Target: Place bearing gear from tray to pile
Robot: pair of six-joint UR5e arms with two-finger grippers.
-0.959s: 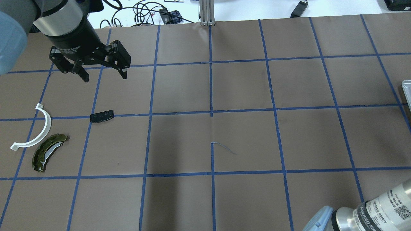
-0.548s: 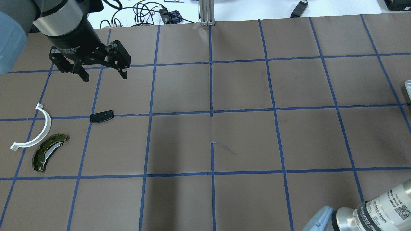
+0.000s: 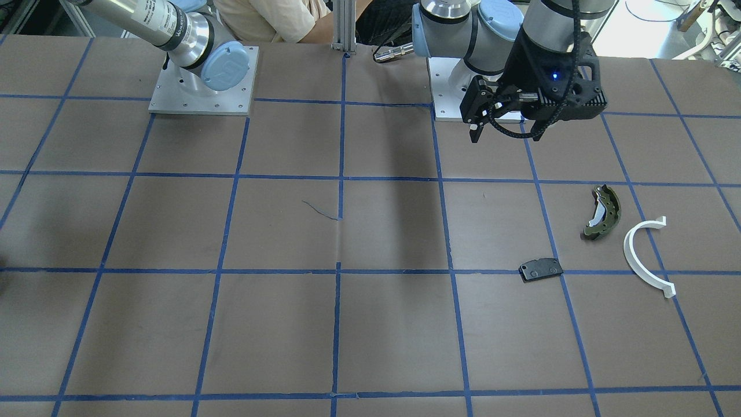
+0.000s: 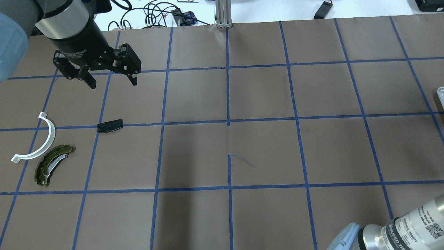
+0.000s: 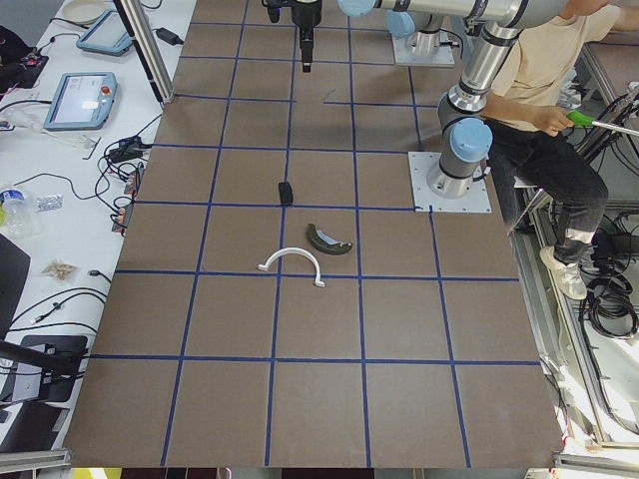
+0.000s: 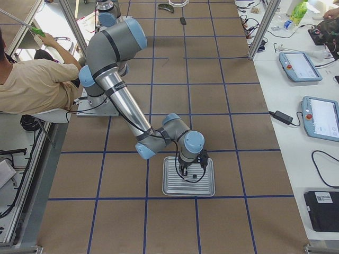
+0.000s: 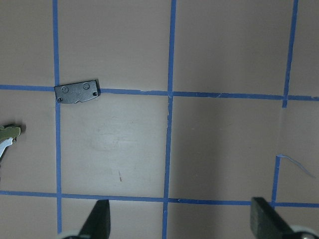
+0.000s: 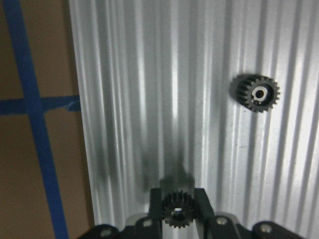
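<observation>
1. The right tool (image 8: pixel 177 215) is clamped on a small dark toothed bearing gear (image 8: pixel 176 217). Its two fingers press the gear's opposite sides, low over a ribbed silver metal tray (image 8: pixel 124 99).
2. A second dark toothed gear with a pale hub (image 8: pixel 254 93) lies flat on the same tray, apart from the gripped one.
3. Seen from the right-end camera, the tray (image 6: pixel 172 186) sits on the brown paper-covered table (image 6: pixel 222 106), which is marked with a blue tape grid. The right tool (image 6: pixel 192 166) points down into the tray, well apart from the pile (image 5: pixel 327 240) at the table's other end.
4. The left tool (image 4: pixel 113 83) hangs above the table on the robot's left, its fingers spread wide with nothing between them.
5. Near it, the pile lies loose:
   - A flat black rectangular pad with holes (image 4: pixel 110 125) rests on a tape line.
   - A dark olive curved brake shoe (image 4: pixel 52 165) lies apart from the pad.
   - A white half-ring arc (image 4: pixel 53 133) lies just beside the shoe, a narrow gap between them.
</observation>
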